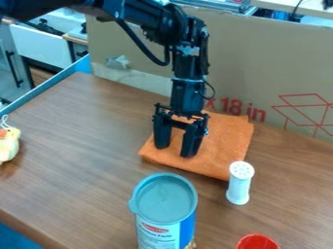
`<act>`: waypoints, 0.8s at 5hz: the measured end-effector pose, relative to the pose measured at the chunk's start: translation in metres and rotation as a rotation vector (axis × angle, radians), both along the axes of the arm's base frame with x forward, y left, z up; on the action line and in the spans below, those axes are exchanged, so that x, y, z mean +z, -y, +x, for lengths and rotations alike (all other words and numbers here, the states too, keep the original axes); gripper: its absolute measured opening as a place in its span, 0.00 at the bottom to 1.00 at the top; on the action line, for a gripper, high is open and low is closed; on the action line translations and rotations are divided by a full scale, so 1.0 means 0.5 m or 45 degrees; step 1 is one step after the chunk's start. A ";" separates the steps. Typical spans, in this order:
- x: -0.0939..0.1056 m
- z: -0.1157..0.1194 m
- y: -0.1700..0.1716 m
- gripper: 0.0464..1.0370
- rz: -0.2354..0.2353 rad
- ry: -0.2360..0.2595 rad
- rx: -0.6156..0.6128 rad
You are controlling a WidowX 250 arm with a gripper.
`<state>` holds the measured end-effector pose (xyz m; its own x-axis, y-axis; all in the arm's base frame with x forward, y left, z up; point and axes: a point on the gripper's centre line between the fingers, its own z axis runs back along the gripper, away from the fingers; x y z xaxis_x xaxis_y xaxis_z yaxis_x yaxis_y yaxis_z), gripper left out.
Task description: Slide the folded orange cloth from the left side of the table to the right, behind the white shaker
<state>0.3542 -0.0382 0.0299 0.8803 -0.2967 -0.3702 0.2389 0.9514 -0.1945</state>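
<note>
At far left on brown wood-grain desk (pixel 71 131): small yellow plush toy (pixel 8 147). Near edge: upright cylindrical canister with grey lid (pixel 164 199). Beyond it: black two-finger hand (pixel 175 151), pointing down, fingers apart. Beneath hand and extending right: folded orange cloth (pixel 220 146), flat, roughly square; no clear long axis, front edge slanting nearer camera rightward. Contact: cannot tell. Just beside cloth's near-right corner: upright white plastic shaker (pixel 240 184). Nearer camera: red round item (pixel 258 242).

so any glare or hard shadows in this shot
camera view: pale, soft sheen on the table, no harsh glare; faint, soft-edged shadow by the toy; camera view again: the black hand shows little shading but stands out well against the orange cloth
</note>
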 end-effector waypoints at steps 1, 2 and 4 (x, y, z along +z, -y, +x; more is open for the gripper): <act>0.007 -0.006 -0.004 0.96 0.018 0.029 0.012; 0.059 0.000 -0.013 0.96 0.049 0.151 0.034; 0.213 -0.047 -0.048 0.96 0.138 0.385 0.124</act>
<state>0.3306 -0.0141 0.1363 0.9774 -0.1790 -0.1123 0.1773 0.9838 -0.0253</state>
